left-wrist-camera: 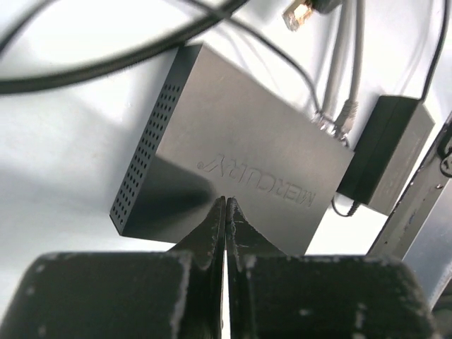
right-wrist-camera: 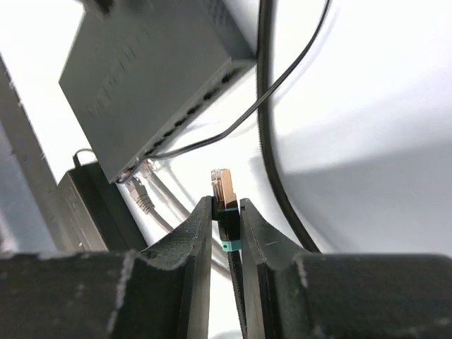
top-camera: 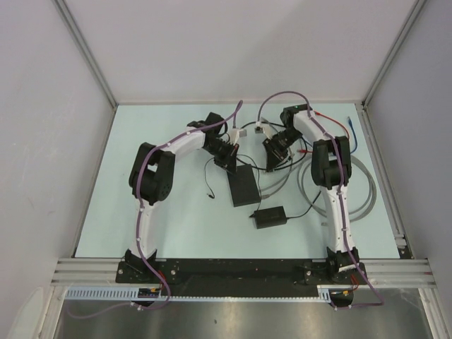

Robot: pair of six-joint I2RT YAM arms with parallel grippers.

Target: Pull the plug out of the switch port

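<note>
The left arm (top-camera: 152, 176) rises from its base at the near edge of the surface (top-camera: 176, 226), bends at a raised elbow and stretches forward and to the right toward the far end of the Mercury network switch (left-wrist-camera: 233, 148). The left claw (left-wrist-camera: 224, 206) has its jaws pressed together with nothing between them. Its tips sit over the switch's top face near one long edge, though actual contact cannot be confirmed.

The switch lies flat on the surface. A black power adapter (left-wrist-camera: 392, 148) rests just beside its near end.

The right arm (top-camera: 332, 176) stands to the right of the switch, climbs to a high elbow and folds back down and leftward. The right claw (right-wrist-camera: 226, 203) is clamped on the plug (right-wrist-camera: 223, 185), a clear connector with gold contacts and a teal boot, held upright between the pads. The plug is out of the switch port (right-wrist-camera: 187, 120) and hangs in the air off the port edge of the switch. Grey cables (right-wrist-camera: 145, 187) cluster at the adapter end of that edge. A black cable (right-wrist-camera: 272, 141) curves along the surface to the right of the switch.
</note>
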